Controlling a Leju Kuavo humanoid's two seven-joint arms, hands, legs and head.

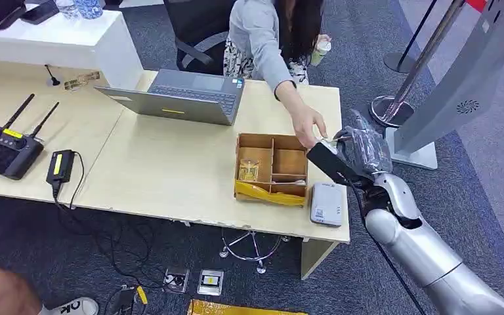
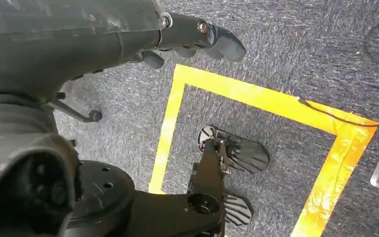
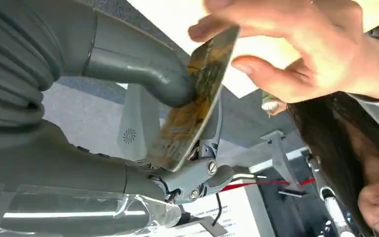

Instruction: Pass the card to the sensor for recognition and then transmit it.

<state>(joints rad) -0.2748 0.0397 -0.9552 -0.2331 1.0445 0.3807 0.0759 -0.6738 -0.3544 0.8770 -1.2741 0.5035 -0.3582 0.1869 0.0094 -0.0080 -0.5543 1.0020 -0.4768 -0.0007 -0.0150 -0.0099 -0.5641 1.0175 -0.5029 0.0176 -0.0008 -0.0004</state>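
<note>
At right edge of desk [image 1: 170, 177]: right hand [image 1: 361, 149] raised, thumb pinching card [image 3: 197, 98] against fingers; person's hand [image 3: 296, 44] gripping card's far end. Step judged: handover. Next: keep hold as person lets go, bring card down to sensor. Sensor [image 1: 327, 205] near, below. Left hand [image 2: 197, 39] hanging, open, holding nothing. Card face blurred, unreadable
</note>
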